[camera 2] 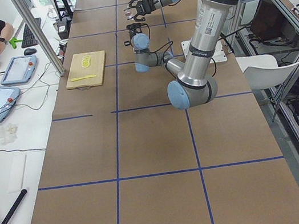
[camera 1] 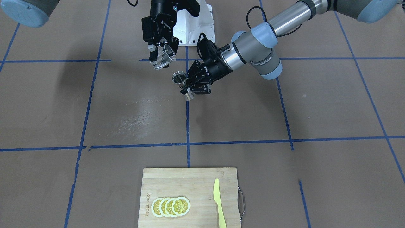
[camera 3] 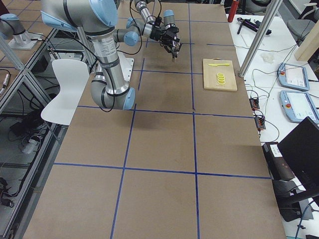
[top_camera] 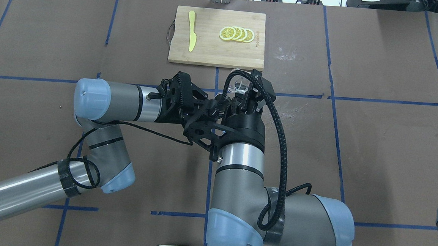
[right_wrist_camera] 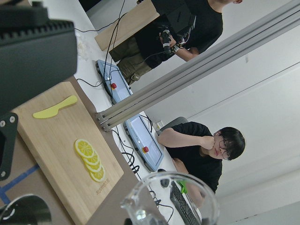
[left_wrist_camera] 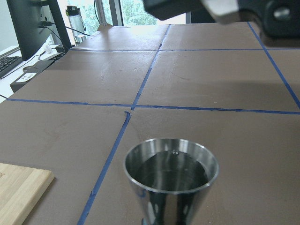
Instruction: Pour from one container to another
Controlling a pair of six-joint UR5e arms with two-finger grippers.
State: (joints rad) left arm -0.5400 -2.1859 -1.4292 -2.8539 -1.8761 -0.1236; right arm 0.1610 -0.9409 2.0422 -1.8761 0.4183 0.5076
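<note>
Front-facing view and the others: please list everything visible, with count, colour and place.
glass cup: one, clear, held tilted near table centre
jigger: one, silver, held beside the cup
cutting board: one, light wood, table's far side
lemon slices: four, yellow, overlapping on the board
knife: one, yellow, on the board
table: one, brown, blue tape lines
people: two, dark shirts, beyond the table
right gripper: one, black, shut on glass cup
left gripper: one, black, shut on jigger

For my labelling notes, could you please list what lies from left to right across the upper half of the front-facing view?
Right arm's blue-capped joint → glass cup → steel jigger → left arm's wrist.
</note>
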